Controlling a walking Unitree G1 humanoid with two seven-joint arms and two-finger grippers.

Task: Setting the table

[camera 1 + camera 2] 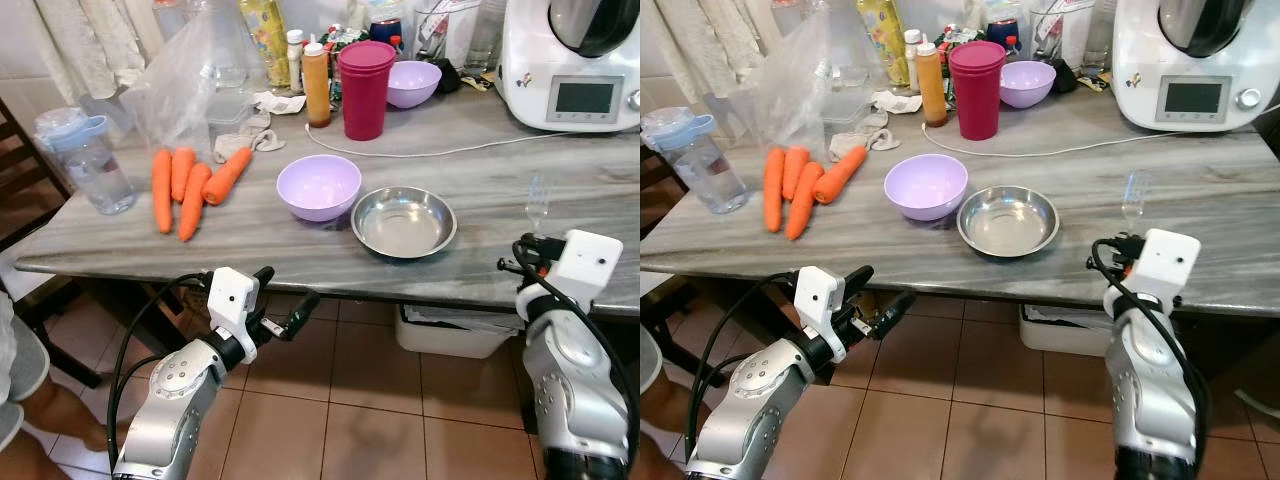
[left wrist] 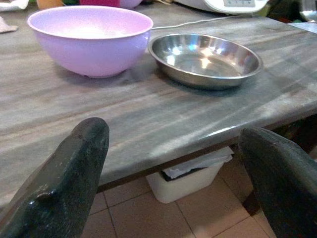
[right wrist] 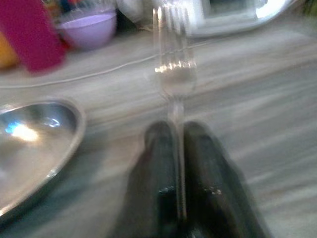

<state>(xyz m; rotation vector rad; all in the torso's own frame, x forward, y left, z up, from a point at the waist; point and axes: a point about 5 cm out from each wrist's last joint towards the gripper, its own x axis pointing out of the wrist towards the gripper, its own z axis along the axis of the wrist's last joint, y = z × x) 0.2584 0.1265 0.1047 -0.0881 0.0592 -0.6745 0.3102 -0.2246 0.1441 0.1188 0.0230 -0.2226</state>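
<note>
- Left eye view: my left gripper is just in front of the table edge, fingers spread, empty.
- Lilac bowl sits beside steel bowl.
- My right gripper pinches a clear fork, about level over the tabletop.
- No writing is legible.
</note>
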